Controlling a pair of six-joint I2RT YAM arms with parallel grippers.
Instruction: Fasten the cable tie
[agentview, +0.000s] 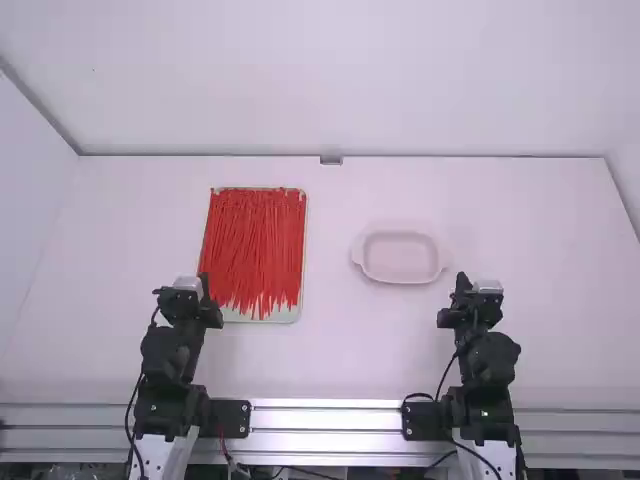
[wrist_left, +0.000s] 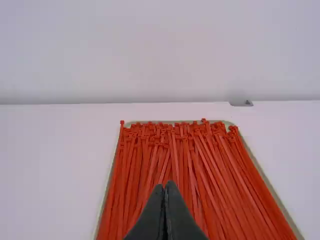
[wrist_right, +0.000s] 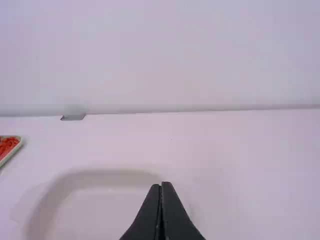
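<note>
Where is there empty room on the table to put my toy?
Bare table lies between the tray of red ties and the white dish, left of the tray, right of the dish, and behind both up to the wall. The tray is packed full.

Cable ties (agentview: 252, 252) left of dish (agentview: 399, 258)

**Off-task items on your bench**

You've got a white table (agentview: 500, 200) w/ white walls at the back & both sides. Left of centre lies a flat pale tray (agentview: 256, 317) w/ rounded corners, long axis running up the high view. Right of it, well apart, sits a white dish (agentview: 400, 257): shallow, rounded-rect., a small handle tab at each end. A small grey bracket (agentview: 331, 159) sits at the table's far edge, approx. mid-width. An aluminium rail (agentview: 320, 415) runs across the near edge.
</note>
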